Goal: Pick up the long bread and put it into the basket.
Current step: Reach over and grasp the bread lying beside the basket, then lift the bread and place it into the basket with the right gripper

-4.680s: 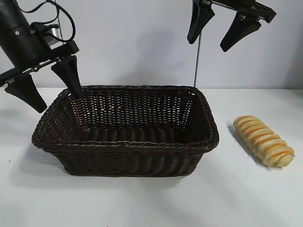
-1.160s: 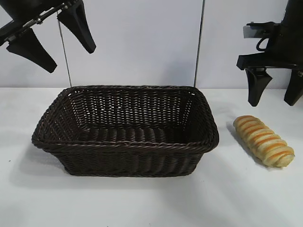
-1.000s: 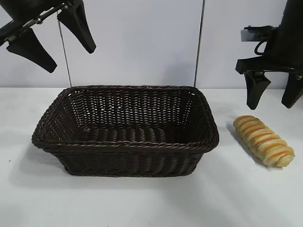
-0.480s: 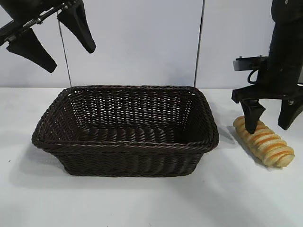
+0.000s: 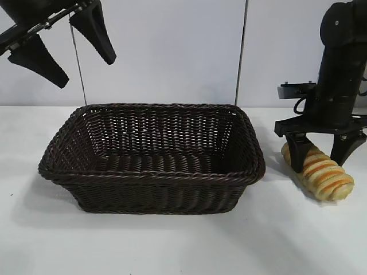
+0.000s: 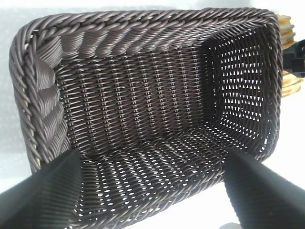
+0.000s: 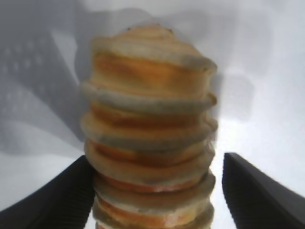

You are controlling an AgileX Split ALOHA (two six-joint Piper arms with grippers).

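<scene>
Since the earlier frames the right gripper [image 5: 323, 153] has descended from above the table to straddle the long bread [image 5: 321, 175], and the loaf has shifted slightly at its far end; the left arm has risen from the basket's left rim.

Near ground: the white table [image 5: 172, 246] carries nothing in front of the basket.

Middle ground, right: the long bread lies on the table just beside the right end of the basket [image 5: 150, 172], outside it, its length running from far-left to near-right. The right arm stands upright over it with the gripper pointing straight down. One finger [image 5: 298, 152] is set against the loaf's left flank; the other finger [image 5: 344, 148] stands at its far-right side. In the right wrist view one finger [image 7: 62, 198] touches the bread [image 7: 150, 138], while a narrow gap separates the other finger [image 7: 259, 191] from it. The jaws are thus narrowed around the loaf, but whether they grip it cannot be told. The bread rests on the table.

Middle ground, centre: the basket sits open side up; the left wrist view shows only its woven floor [image 6: 143, 109].

Far ground, left: the left gripper [image 5: 60, 43] hangs high above the basket's far-left corner, tilted downward to the right, its jaws spread wide and holding nothing.
</scene>
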